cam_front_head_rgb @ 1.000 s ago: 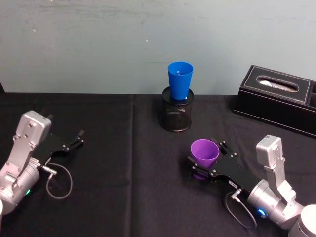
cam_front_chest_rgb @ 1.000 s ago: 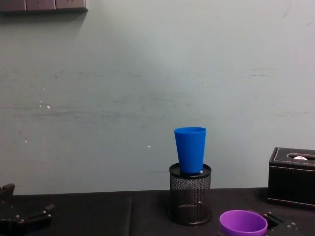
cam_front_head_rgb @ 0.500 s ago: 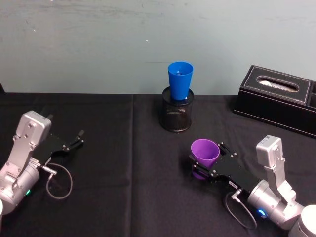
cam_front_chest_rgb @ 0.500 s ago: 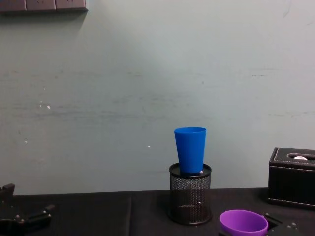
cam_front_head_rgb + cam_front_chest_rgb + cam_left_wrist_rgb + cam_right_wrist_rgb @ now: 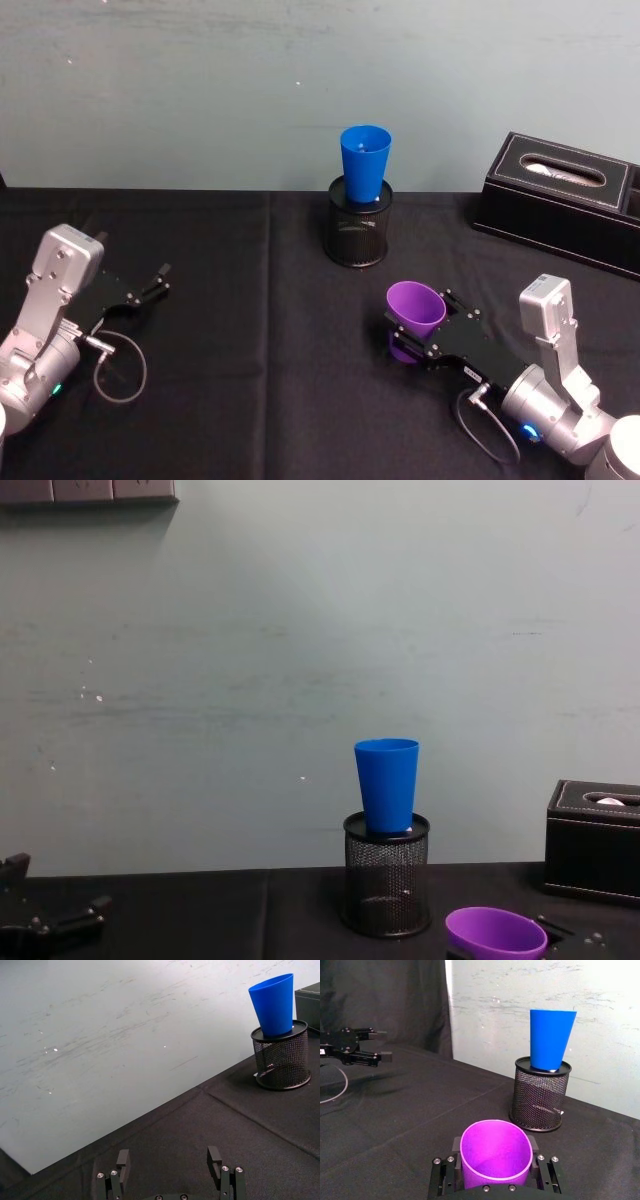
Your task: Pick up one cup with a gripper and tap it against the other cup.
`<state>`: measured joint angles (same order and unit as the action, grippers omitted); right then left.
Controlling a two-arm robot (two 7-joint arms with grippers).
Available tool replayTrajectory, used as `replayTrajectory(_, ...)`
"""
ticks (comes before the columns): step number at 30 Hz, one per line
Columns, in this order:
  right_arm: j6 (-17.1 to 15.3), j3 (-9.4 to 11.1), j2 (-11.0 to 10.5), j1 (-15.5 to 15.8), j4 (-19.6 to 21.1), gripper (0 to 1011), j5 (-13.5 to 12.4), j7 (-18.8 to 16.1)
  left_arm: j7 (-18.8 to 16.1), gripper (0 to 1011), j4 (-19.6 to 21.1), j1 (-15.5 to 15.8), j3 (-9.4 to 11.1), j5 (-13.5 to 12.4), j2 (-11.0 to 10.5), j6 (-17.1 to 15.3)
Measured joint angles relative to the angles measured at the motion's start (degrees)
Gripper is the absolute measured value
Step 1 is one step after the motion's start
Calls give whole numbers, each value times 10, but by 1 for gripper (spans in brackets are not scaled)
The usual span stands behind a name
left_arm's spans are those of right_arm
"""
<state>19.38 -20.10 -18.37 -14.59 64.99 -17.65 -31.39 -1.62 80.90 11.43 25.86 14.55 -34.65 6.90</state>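
Purple tapered plastic tumbler (image 5: pixel 416 308), clamped in black two-finger right gripper (image 5: pixel 423 326), just tipped its rim (lift prob. starting); tall blue plastic tumbler (image 5: pixel 364 160) sits on black wire-mesh holder (image 5: pixel 358 238) beyond. Left gripper (image 5: pixel 158 280) idle, jaws apart.

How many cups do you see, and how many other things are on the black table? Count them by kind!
Cups: 2 (purple cup, blue cup)
Mesh holder: 1
Black box: 1
Total: 4
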Motion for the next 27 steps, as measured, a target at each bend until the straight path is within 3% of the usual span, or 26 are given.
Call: replayTrajectory(27,0,0,-1,0,4,734,6,2,0,1011,0,0,0,0,0,0)
